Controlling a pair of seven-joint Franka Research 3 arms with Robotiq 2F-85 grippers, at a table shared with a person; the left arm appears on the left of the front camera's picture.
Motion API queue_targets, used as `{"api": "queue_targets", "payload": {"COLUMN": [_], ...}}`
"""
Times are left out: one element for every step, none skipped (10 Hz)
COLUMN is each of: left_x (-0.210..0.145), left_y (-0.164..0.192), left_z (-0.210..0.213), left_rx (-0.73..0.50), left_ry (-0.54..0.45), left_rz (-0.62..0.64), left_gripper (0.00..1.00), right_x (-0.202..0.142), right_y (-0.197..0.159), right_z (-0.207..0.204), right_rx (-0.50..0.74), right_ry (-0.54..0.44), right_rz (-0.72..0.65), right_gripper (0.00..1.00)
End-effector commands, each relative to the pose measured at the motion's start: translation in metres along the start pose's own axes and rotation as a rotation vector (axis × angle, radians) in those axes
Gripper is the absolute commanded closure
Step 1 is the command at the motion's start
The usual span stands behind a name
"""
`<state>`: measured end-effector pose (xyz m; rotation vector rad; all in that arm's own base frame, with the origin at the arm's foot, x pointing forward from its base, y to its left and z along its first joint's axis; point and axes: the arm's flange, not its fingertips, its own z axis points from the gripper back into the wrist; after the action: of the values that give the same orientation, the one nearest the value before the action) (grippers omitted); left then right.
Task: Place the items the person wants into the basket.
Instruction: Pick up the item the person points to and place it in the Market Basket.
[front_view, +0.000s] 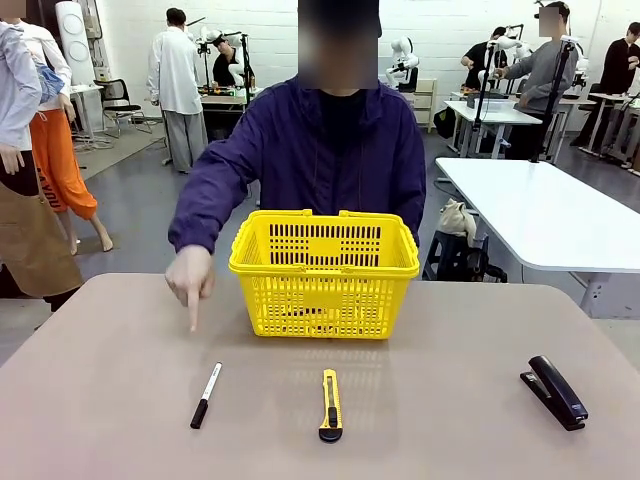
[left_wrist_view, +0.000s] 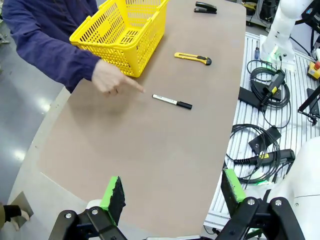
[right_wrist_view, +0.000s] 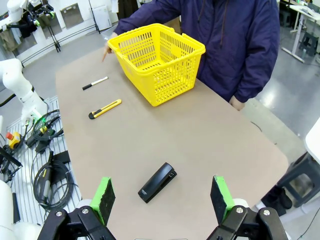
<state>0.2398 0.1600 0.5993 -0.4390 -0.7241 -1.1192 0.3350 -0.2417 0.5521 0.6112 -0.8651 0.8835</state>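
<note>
Your left hand (left_wrist_view: 173, 189) hangs above the near edge of the bench (front_view: 450, 420), jaws spread wide, green pads gripping nothing. Your right hand (right_wrist_view: 162, 194) is equally wide open and empty, and its own camera sees the stapler (right_wrist_view: 157, 181) between the fingers. Across the bench, the person (front_view: 310, 150) leans in, the person's hand (front_view: 190, 275) lowered with the forefinger aimed down at the marker (front_view: 206, 395). The marker is a slim white barrel with a black cap, lying flat and well short of the basket (front_view: 320, 300). The basket is bright yellow plastic with grid-perforated walls and stands mid-bench. The yellow-and-black utility knife (front_view: 331, 405) lies in front of it. The bench top is matt tan with rounded corners. The room behind has a grey floor and white tables.
</note>
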Motion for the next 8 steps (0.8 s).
{"api": "queue_targets", "payload": {"left_x": [0.000, 0.000, 0.000, 0.000, 0.000, 0.000, 0.031, 0.067], "left_y": [-0.001, -0.001, -0.001, -0.001, -0.001, 0.000, 0.014, 0.011], "left_z": [0.001, 0.001, 0.001, 0.001, 0.001, 0.000, -0.009, -0.026], "left_rx": [0.000, 0.000, 0.000, 0.000, 0.000, 0.000, -0.013, -0.041], "left_ry": [-0.003, -0.003, -0.003, -0.003, -0.003, 0.000, 0.077, 0.185], "left_rz": [-0.006, -0.006, -0.006, -0.006, -0.006, 0.000, -0.010, -0.023], "left_gripper": [0.00, 0.00, 0.00, 0.00, 0.00, 0.00, 0.00, 0.00], "right_x": [0.001, 0.001, 0.001, 0.001, 0.001, 0.001, 0.001, 0.001], "right_y": [-0.002, -0.002, -0.002, -0.002, -0.002, -0.002, -0.002, -0.002], "right_z": [0.000, 0.000, 0.000, 0.000, 0.000, 0.000, 0.000, 0.000], "right_rx": [0.001, 0.001, 0.001, 0.001, 0.001, 0.001, 0.001, 0.001], "right_ry": [-0.041, -0.041, -0.041, -0.041, -0.041, -0.041, -0.041, -0.041], "right_rz": [0.017, 0.017, 0.017, 0.017, 0.017, 0.017, 0.017, 0.017], "right_gripper": [0.00, 0.00, 0.00, 0.00, 0.00, 0.00, 0.00, 0.00]}}
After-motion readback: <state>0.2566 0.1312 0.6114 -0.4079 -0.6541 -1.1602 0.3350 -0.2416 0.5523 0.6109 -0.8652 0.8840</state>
